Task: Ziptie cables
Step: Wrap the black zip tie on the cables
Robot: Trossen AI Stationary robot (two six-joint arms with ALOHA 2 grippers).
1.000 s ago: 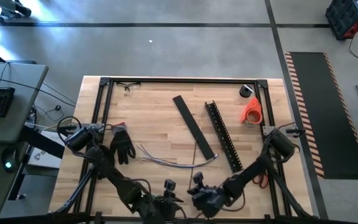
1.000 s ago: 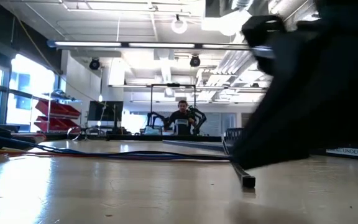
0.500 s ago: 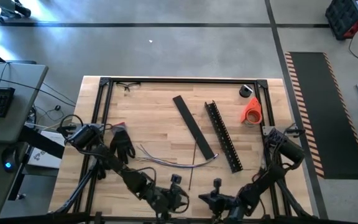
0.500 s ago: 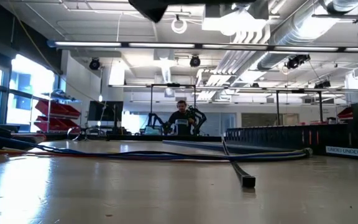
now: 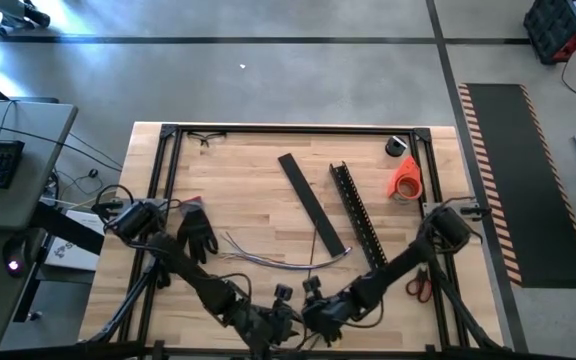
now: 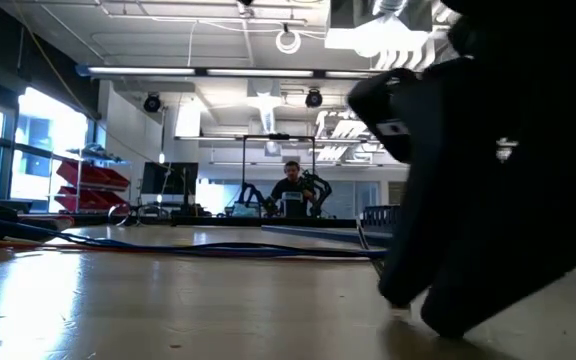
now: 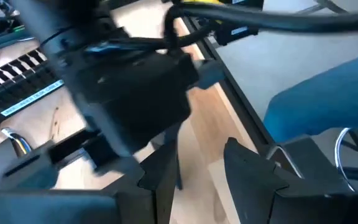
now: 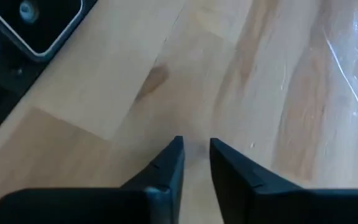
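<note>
The cables (image 5: 278, 258) are thin purple, whitish and brown wires lying loose on the wooden table's middle; the low view shows the cables (image 6: 218, 250) as a dark line across the far table. Both grippers sit close together at the near edge, nearer than the cables. My left gripper (image 5: 284, 318) is open; the left wrist view shows my left gripper (image 7: 197, 171) facing the right arm's dark wrist. My right gripper (image 5: 313, 305) points down at bare wood, my right gripper (image 8: 196, 152) narrowly open with nothing between its fingers. In the low view my right gripper (image 6: 408, 300) hangs just above the table.
A flat black strip (image 5: 313, 203) and a slotted channel bar (image 5: 360, 218) lie slanted beyond the cables. Black gloves (image 5: 198, 232) lie left, an orange roll (image 5: 405, 177) far right, red-handled scissors (image 5: 418, 287) near right. A black frame (image 5: 168, 180) borders the table.
My right gripper, which had swung out toward the table's near right corner half a second ago, has come back toward the left and now stands beside my left gripper. In the low view it fills the right side again and covers the small black end that lay there.
</note>
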